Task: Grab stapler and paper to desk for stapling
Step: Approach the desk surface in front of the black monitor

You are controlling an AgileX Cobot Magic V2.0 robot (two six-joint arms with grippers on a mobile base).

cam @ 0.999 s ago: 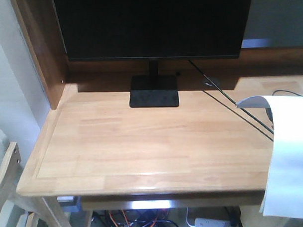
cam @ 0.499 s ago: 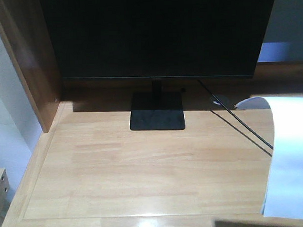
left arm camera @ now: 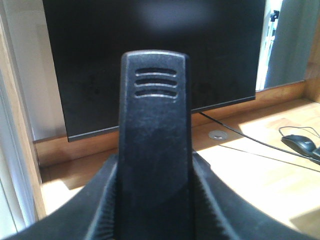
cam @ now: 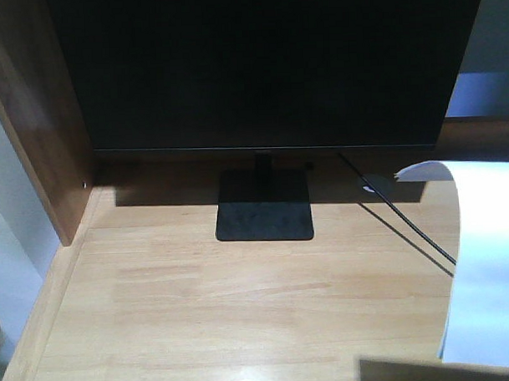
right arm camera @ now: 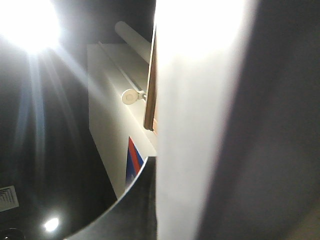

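Wooden bench (cam: 200, 309), monitor (cam: 258, 65) at 12 o'clock. Left hand (left arm camera: 155, 172) clamps stapler (left arm camera: 155, 105); paper (cam: 491, 257) hangs at 3 o'clock; right hand: closed on the paper.

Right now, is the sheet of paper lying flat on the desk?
No, the paper bows upward at the desk's right side, its top edge curling over.

Monitor (cam: 258, 65) rearward on desk (cam: 200, 309), paper (cam: 491, 266) right, mouse (left arm camera: 299, 144) seemingly beyond

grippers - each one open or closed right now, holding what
left gripper: closed on the stapler.
right gripper: closed on the paper.
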